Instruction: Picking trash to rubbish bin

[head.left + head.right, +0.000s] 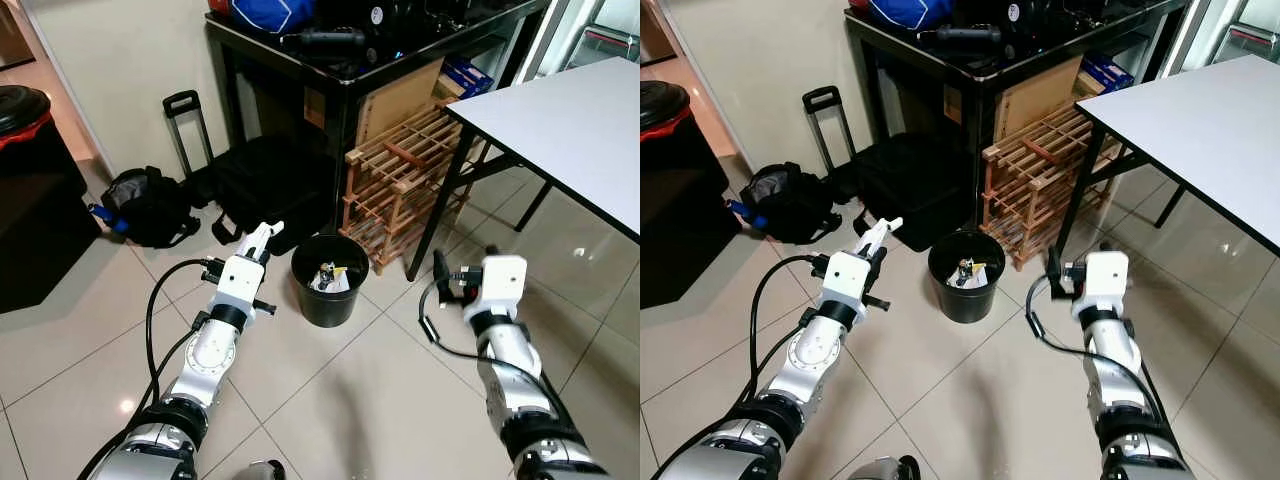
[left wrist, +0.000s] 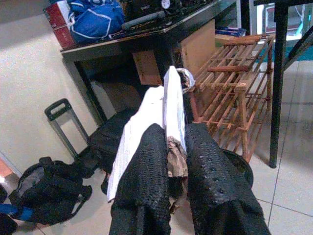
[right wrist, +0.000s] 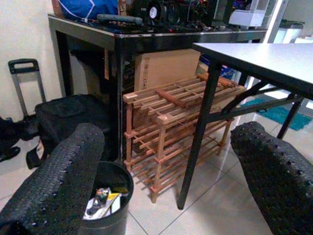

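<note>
The robot stands on the tiled floor (image 1: pixel 350 400) with both arms stretched toward a small black rubbish bin (image 1: pixel 329 281) that sits between them, just in front of a wooden rack (image 1: pixel 400 185). The bin already has some crumpled paper and wrappers (image 1: pixel 328 278) in it.

The left pincer (image 1: pixel 262 240) is raised just to the left of the bin, not over its mouth, and is clenched on a piece of white paper trash (image 2: pixel 164 105). Seen along the wrist, the sheet stands up between the two black fingers (image 2: pixel 146 161), with a scrap of something brownish crumpled low down between them.

The right pincer (image 1: pixel 441 268) hangs to the right of the bin, near the leg of a white worktop (image 1: pixel 570 125). Its fingers (image 3: pixel 63 171) are spread wide apart and hold nothing.

Behind the bin, a black worktop (image 1: pixel 340 70) carries a blue bag (image 1: pixel 270 12) and dark equipment. Under it a black suitcase (image 1: pixel 260 180) lies on the floor with its handle pulled out, and a black backpack (image 1: pixel 145 205) slumps beside it by the wall.
</note>
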Tool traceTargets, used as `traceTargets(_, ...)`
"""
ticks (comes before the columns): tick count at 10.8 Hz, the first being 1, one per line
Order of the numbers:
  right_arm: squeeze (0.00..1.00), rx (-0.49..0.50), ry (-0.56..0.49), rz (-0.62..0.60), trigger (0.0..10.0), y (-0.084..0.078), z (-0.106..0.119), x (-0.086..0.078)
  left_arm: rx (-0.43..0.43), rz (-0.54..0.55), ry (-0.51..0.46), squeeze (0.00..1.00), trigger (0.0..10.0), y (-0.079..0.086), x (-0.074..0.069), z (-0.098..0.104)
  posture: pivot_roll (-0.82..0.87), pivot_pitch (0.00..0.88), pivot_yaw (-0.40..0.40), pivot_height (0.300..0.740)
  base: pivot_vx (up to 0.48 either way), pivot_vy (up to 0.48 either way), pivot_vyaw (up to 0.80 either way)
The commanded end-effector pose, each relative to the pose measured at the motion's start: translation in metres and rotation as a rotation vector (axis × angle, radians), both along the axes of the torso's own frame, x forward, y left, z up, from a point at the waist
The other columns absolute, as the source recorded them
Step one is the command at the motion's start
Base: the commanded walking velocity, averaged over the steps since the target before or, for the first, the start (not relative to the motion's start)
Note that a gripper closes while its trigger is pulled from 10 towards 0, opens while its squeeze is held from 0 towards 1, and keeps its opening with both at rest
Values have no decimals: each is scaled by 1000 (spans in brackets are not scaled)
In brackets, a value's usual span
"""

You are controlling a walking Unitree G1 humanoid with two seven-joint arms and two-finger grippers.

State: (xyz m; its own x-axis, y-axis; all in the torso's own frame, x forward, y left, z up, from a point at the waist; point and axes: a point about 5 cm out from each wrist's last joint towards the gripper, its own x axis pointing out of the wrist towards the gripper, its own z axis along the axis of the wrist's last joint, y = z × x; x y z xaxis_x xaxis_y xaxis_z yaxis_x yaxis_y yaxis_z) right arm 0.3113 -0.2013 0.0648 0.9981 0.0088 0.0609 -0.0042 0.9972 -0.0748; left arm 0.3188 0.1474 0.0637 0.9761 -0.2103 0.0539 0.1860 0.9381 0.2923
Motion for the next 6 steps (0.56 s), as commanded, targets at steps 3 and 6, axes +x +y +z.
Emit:
traceTargets(3, 0, -6, 16, 13, 10000, 1, -1, 0, 19, -28, 3, 0, 10000, 0, -3, -2, -44, 56, 11, 740, 0, 0, 0)
traceTargets(6, 0, -3, 15, 8, 10000, 1, -1, 0, 20, -34, 8, 0, 10000, -1, -3, -2, -45, 53, 17, 740, 0, 0, 0)
